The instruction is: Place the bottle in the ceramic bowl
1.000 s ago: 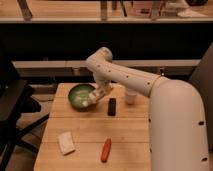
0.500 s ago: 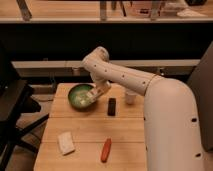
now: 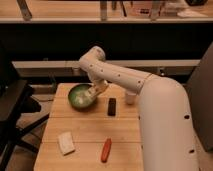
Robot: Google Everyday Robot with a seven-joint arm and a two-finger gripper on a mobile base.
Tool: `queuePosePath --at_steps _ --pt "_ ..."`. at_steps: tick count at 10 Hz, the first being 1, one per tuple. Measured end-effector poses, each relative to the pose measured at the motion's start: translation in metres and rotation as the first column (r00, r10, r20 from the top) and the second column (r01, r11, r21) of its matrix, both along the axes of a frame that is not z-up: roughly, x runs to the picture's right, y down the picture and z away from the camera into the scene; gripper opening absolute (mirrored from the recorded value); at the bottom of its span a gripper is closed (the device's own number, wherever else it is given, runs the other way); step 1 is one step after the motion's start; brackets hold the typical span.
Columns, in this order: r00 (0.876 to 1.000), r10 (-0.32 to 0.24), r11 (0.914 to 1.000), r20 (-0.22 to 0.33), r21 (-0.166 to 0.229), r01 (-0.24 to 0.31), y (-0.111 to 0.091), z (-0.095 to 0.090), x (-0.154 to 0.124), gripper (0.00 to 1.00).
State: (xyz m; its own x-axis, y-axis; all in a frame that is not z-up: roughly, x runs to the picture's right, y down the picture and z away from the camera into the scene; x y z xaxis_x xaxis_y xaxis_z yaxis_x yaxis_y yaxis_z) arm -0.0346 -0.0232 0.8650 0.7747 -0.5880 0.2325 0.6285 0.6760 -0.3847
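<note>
The pincer (image 3: 96, 90) hangs over the right rim of the ceramic bowl (image 3: 80, 97) on the bench (image 3: 90, 131). The bottle (image 3: 91, 93) lies at the pincer tip, over the bowl. Pincer opening: cannot tell.

The counter (image 3: 90, 130), lower centre of the frame, is showing pale matt wood planks. The ceramic bowl (image 3: 80, 96) is gleaming glossy green inside. The tool (image 3: 95, 91), over the bowl's right rim, is looking like smooth white plastic.
</note>
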Motion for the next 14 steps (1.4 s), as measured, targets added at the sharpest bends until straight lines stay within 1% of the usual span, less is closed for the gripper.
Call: queuePosePath --at_steps 8,14 --pt "1.0 -0.003 0.9995 -0.009 0.033 0.003 -0.01 0.007 -0.011 0.01" --pt "1.0 -0.002 0.9989 -0.016 0.048 0.003 -0.01 0.009 -0.012 0.01"
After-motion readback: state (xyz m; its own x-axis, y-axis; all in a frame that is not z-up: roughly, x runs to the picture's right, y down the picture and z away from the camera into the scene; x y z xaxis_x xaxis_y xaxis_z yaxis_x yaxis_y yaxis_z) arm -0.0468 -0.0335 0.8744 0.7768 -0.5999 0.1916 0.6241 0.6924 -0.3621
